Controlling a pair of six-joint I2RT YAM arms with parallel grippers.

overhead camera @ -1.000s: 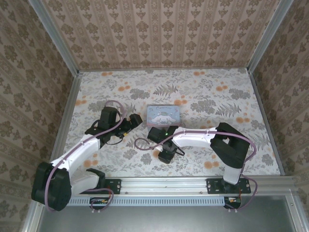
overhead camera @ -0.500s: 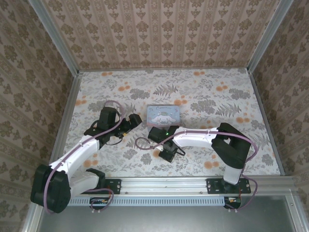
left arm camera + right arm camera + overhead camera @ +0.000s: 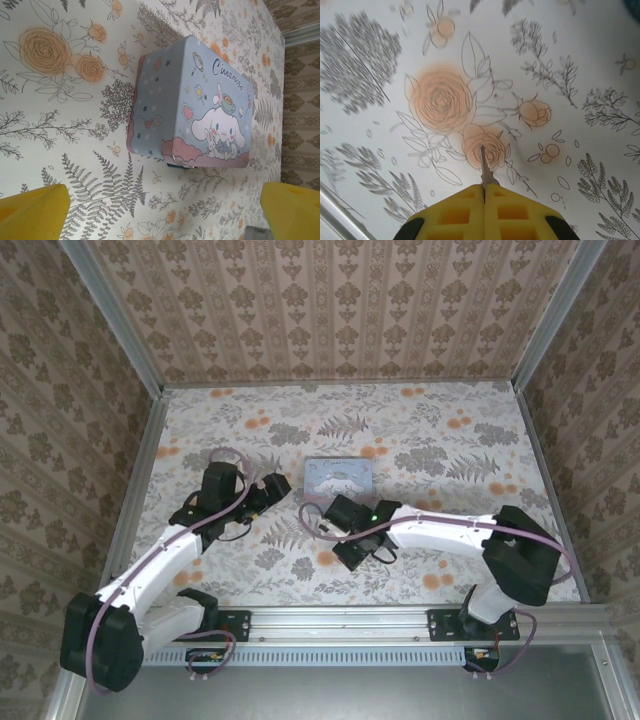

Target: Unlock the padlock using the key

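My right gripper [image 3: 484, 189] is shut on the key [image 3: 484, 167]. The key's thin dark blade sticks out past the yellow fingertips, over an orange rose on the tablecloth. From above, this gripper [image 3: 347, 558] hangs in front of the pastel tin [image 3: 340, 477]. The padlock [image 3: 177, 165] is a small dark blue sliver under the tin's [image 3: 192, 100] lower edge, mostly hidden. My left gripper [image 3: 162, 220] is open, its yellow fingers [image 3: 32, 210] spread wide, facing the tin from the left [image 3: 283, 490] with nothing between them.
The flowered tablecloth [image 3: 430, 440] covers the whole table. Patterned walls with metal posts [image 3: 545, 330] close in the back and both sides. A metal rail [image 3: 340, 622] runs along the near edge.
The right jaws have closed on the key. The right arm has swung rightward, and its gripper has shifted slightly toward the tin. The left gripper stays wide open, and its arm has barely shifted.
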